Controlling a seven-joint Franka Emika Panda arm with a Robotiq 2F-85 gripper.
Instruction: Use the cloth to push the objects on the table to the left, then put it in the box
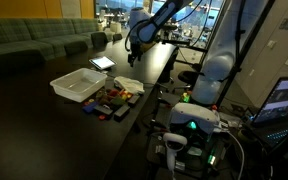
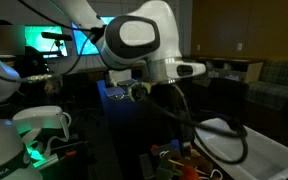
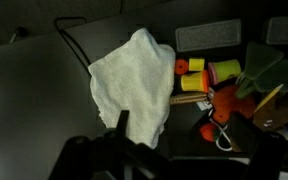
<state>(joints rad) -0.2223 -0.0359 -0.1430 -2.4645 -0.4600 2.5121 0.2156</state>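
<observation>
A white cloth [image 3: 132, 80] lies crumpled on the dark table; in an exterior view [image 1: 130, 85] it sits near the table's edge. Beside it is a heap of small toys [image 3: 219, 78], yellow, orange and green, also seen in an exterior view [image 1: 109, 101]. A white box [image 1: 66, 90] stands next to the heap and shows in the other exterior view too [image 2: 269, 150]. My gripper [image 3: 179, 132] hangs above the table over the cloth's edge, jaws apart and holding nothing. In an exterior view it [image 1: 135, 55] is well above the cloth.
A tablet-like flat object [image 1: 102, 62] lies further back on the table. A green sofa [image 1: 34, 42] runs behind the table. Equipment with a green light [image 1: 190, 125] and cables stands off the table's edge. A black cable [image 3: 74, 40] lies past the cloth.
</observation>
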